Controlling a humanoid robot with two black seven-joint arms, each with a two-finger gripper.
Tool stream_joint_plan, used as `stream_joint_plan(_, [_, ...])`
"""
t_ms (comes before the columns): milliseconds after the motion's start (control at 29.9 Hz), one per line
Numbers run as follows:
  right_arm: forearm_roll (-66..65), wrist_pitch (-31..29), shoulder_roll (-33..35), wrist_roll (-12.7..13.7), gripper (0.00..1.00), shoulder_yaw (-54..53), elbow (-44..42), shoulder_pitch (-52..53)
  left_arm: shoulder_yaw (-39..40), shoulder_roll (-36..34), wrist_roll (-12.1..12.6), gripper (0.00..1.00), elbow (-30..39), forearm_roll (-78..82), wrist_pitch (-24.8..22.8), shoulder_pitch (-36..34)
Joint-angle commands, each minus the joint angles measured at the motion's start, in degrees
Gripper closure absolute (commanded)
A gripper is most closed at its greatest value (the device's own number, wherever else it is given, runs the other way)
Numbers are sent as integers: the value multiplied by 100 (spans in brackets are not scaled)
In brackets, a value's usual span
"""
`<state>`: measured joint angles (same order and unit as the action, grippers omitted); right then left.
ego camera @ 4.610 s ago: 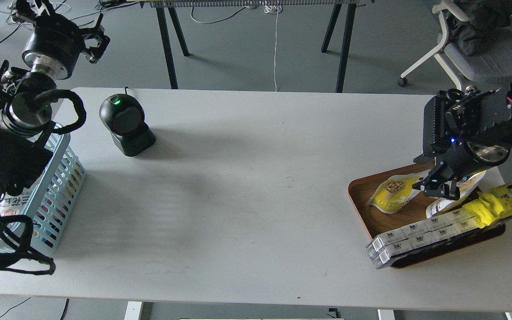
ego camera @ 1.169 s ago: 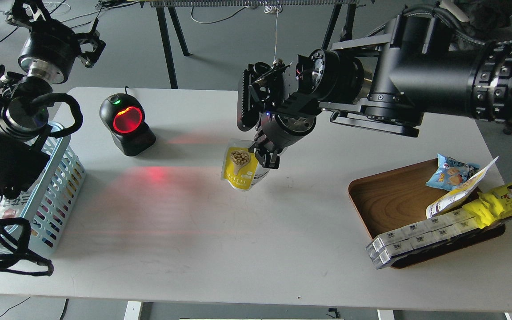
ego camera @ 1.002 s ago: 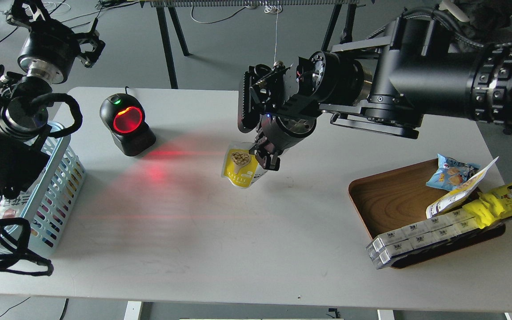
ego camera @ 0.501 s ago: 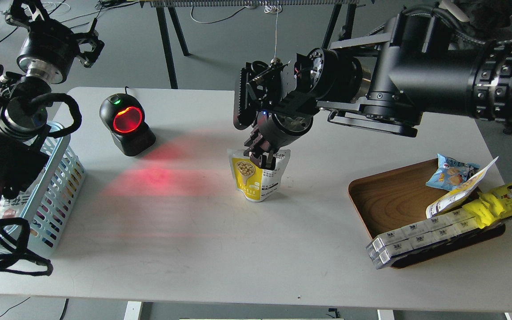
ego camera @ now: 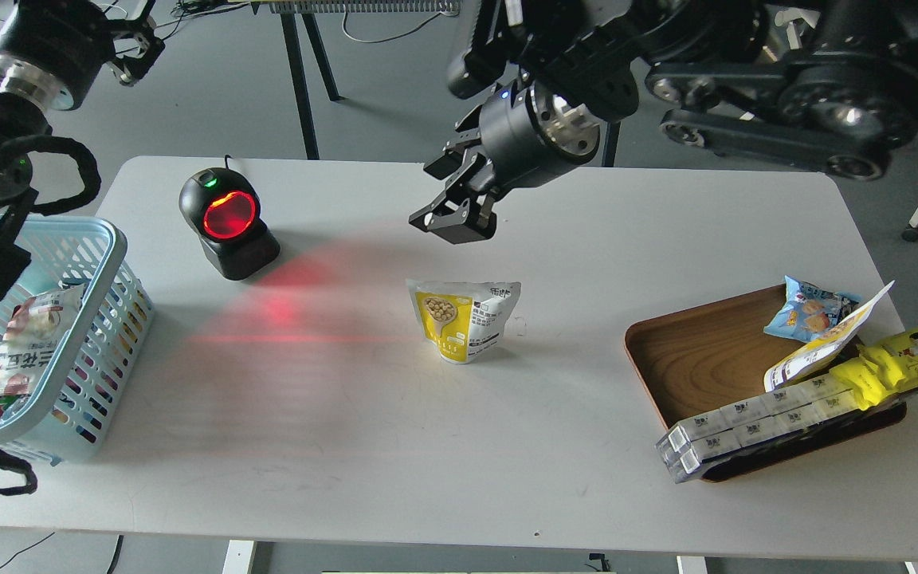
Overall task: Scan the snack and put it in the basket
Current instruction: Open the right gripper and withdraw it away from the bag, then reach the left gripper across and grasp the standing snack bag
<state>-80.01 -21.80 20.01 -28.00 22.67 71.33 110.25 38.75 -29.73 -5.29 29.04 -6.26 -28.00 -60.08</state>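
The snack [ego camera: 465, 319], a small yellow and white pouch, stands upright by itself on the white table, near the middle. My right gripper [ego camera: 455, 220] hangs open and empty above and just behind it, apart from it. The light blue basket [ego camera: 112, 239] stands at the table's left edge with a red and white packet [ego camera: 27, 343] inside. My left gripper [ego camera: 134, 41] is high at the far left, beyond the basket, seen small and dark. The black scanner [ego camera: 228, 222] glows red and throws red light across the table toward the pouch.
A brown wooden tray [ego camera: 702, 355] at the right holds a blue snack bag [ego camera: 808, 307], a long yellow packet with a cartoon face [ego camera: 901, 359] and a row of white boxes [ego camera: 746, 422]. Table legs and a chair stand behind.
My right gripper set the pouch upright on the table, let go and rose up and back. My left arm shifted up and left, uncovering more of the basket.
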Motion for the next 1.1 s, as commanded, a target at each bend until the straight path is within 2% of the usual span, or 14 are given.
stream_joint_plan(0, [958,-227,652,0,4,-254,136,-187,-394,-112,46,3,102,536,0,-433])
stream_joint_plan(134, [1908,-237,1232,0,3,-369,-13,-495,-403,-164,55,3,426,1256,0,-583])
stream_joint_plan(234, [2830,-245,1716,0,2,-553,-416,-767,-403,-393,46,3,1084,2135,0,-592])
stream_joint_plan(468, [4606,-254,2033,0,2,-939,-1717,-1707,-394,-481,2,3,2798,4191,0,-548])
stream_joint_plan(701, [6408,-263,2060,0,1,-1361,-2561,-2630,-394,-411,-7,3,4257,6274,0,-557])
stream_joint_plan(835, [7715,-620,1990,0,1,-1791,-3106,-3113,-412,-315,-59,3,5118,7478,0,-522])
stream_joint_plan(935, [8911,-620,1867,0,1,-2187,-3546,-3596,-665,-121,-86,3,5471,8611,0,-522])
stream_joint_plan(1069, [9661,-620,1507,0,1,-3003,-4073,-4203,-1193,99,-191,4,5744,9887,0,-531])
